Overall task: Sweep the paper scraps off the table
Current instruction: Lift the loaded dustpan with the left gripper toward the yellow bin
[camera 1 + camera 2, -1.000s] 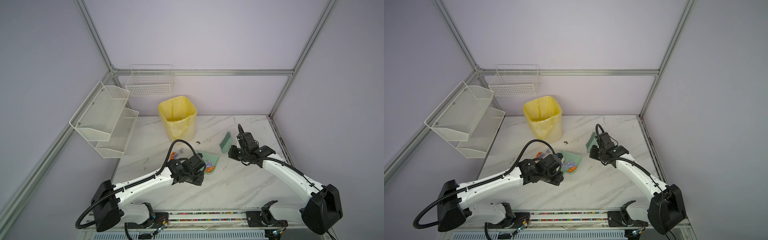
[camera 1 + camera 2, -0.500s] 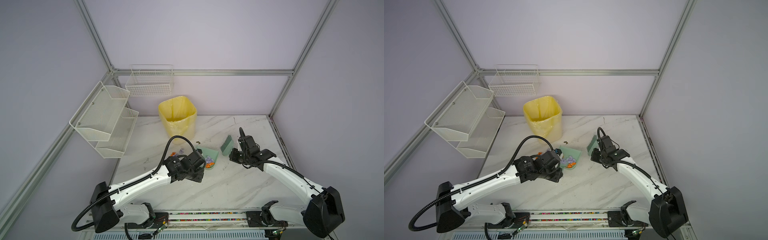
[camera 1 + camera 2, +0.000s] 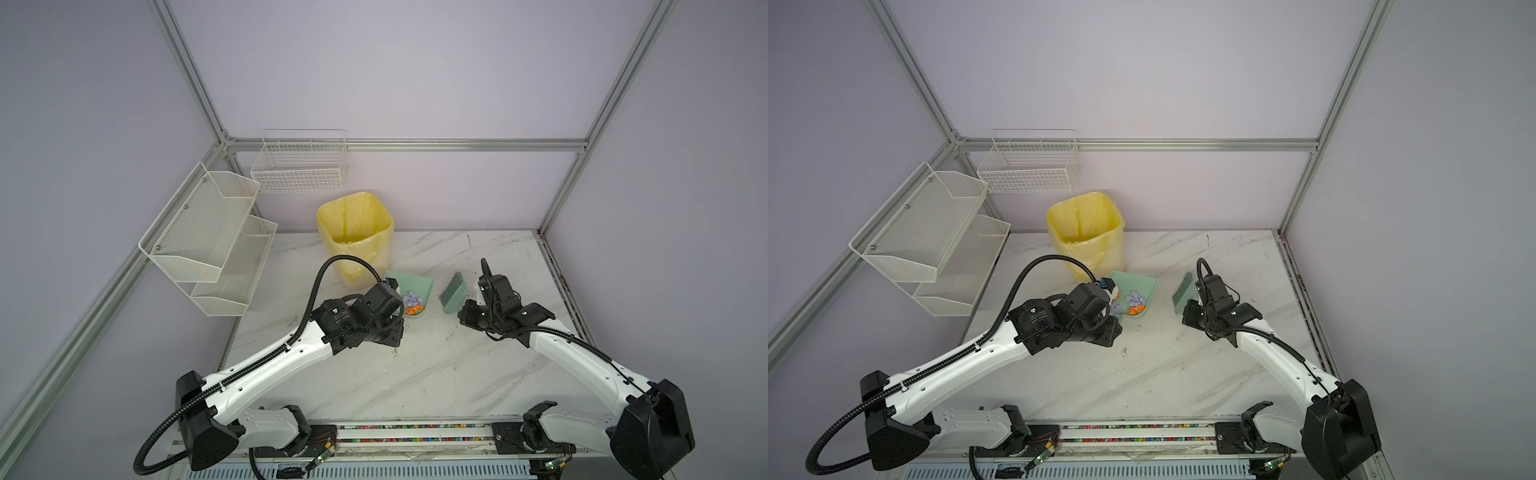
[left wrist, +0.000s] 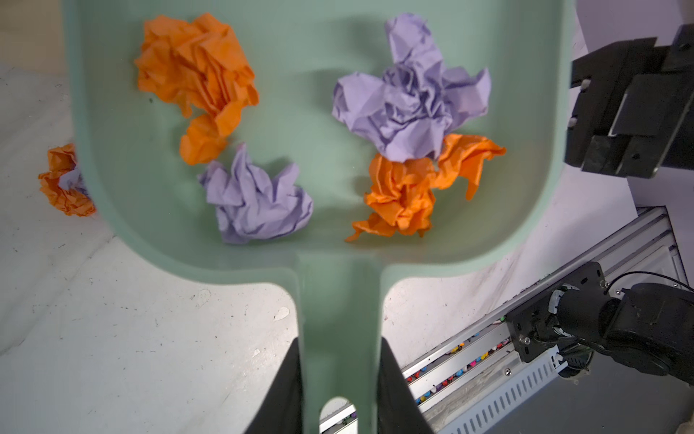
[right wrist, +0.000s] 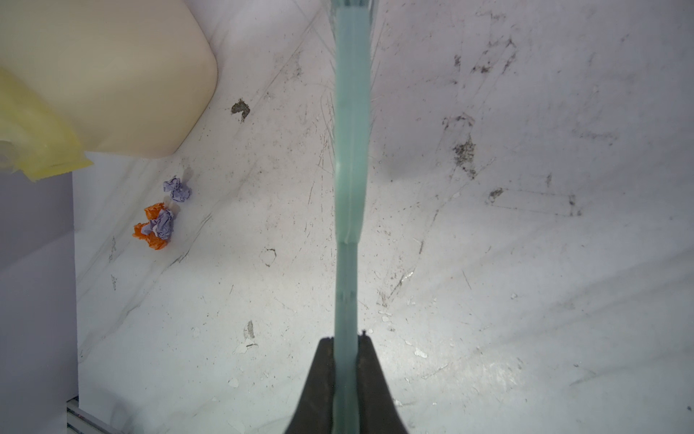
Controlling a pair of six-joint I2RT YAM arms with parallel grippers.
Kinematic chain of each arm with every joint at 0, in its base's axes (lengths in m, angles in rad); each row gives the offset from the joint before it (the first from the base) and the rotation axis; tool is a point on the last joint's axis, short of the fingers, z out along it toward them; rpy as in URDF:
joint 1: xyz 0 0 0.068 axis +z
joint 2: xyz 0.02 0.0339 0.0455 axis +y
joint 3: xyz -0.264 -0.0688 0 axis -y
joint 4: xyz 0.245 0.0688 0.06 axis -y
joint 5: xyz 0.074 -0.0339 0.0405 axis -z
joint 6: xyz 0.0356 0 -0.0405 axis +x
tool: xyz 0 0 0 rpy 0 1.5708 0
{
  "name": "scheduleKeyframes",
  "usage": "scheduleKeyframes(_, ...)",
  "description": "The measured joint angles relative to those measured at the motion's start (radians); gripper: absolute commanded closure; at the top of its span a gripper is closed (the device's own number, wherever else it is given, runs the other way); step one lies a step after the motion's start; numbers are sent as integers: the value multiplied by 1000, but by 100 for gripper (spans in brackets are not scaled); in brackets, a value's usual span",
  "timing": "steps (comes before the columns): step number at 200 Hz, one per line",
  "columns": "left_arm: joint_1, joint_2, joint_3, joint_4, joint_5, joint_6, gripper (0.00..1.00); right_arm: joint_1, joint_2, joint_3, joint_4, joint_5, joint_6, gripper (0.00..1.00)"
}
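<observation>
Presently, items run left to right.

1. Rack [image 3: 208, 237]: two-tier white mesh, fixed to the left wall.
2. Basket [image 3: 299, 166]: white wire, fixed to the back wall.
3. Bin [image 3: 355, 232]: yellow-lined, upright at the back of the table [image 3: 457, 365].
4. Scraps [image 5: 157, 225], loose lot: a few orange and lilac wads lying on the table near the bin's base. In both top views the left arm mostly hides them. Not yet collected.
5. Left gripper [image 4: 340, 379]: fingers clamped on the dustpan handle from both sides.
6. Dustpan [image 4: 300, 67]: green, held near the bin with its open edge toward it. It appears raised off the table, though contact cannot be ruled out.
7. Scraps, collected lot [image 4: 405, 97]: several orange and lilac wads resting in the pan toward its back wall, by the handle.
8. Brush [image 3: 451, 291]: green, right of the dustpan and apart from it, touching no wad.
9. Right gripper [image 5: 347, 360]: pressed tight on the brush handle.

Status: sweeping is partly done.
- Done: most of the paper sits in the pan.
- Outstanding: the pan has not been emptied into the bin, which is judged the step in hand. The loose lot beside the bin has yet to be swept up.
- Elsewhere the table shows only scuffs and dark specks; no further wads are seen.
</observation>
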Motion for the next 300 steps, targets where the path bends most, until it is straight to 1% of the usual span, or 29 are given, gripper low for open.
scheduleKeyframes(65,69,11,158,-59,3,56,89,0,-16,-11,5,-26,0,100)
scheduleKeyframes(99,110,53,272,-82,9,96,89,0,-29,-11,6,-29,1,100)
scheduleKeyframes(136,170,104,357,-102,47,130,89,0,-34,-11,7,-30,1,100)
scheduleKeyframes(208,287,209,474,-120,165,163,89,0,-34,-11,8,-32,0,100)
scheduleKeyframes(248,354,241,523,-124,229,164,89,0,-34,-11,9,-49,0,100)
scheduleKeyframes(278,410,259,563,-123,292,160,89,0,-34,-11,10,-51,0,100)
scheduleKeyframes(300,469,267,566,-105,360,145,89,0,-34,-11,13,-53,-1,100)
